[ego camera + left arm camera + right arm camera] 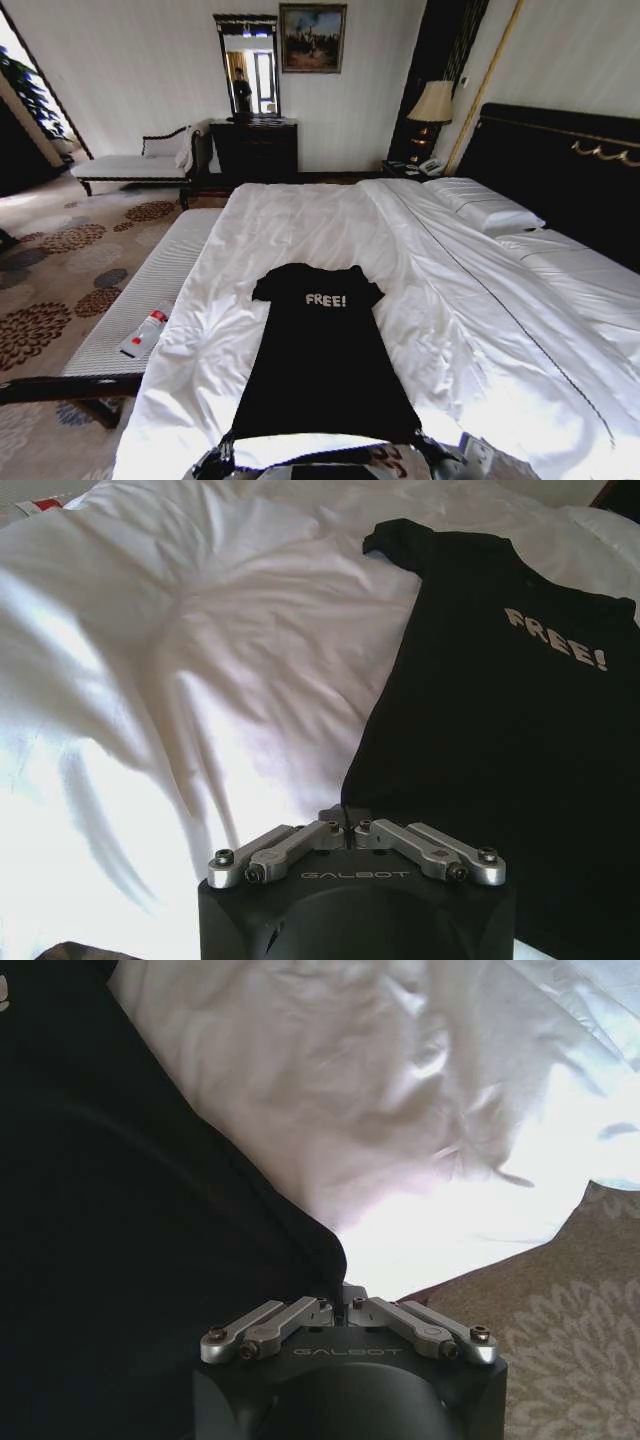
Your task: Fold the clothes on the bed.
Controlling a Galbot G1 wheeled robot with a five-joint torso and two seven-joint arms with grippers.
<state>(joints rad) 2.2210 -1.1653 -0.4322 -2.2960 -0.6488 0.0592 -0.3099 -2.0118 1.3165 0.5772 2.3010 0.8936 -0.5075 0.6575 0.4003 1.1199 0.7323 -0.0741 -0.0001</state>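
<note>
The clothes (320,360) are one black T-shirt with white "FREE!" lettering, lying flat and chest up on the white sheet of the bed (480,320), collar away from me. My left gripper (226,452) is shut on the hem's left corner and my right gripper (428,448) on its right corner, at the bed's near edge. In the left wrist view the left gripper (346,826) pinches the edge of the clothes (500,740). In the right wrist view the right gripper (341,1306) pinches the corner of the clothes (130,1260).
A long striped bench (150,290) runs along the bed's left side with a red-and-white bottle (146,332) on it. Pillows (490,208) and a dark headboard (560,165) are at the right. Patterned carpet (560,1340) lies below the bed's edge.
</note>
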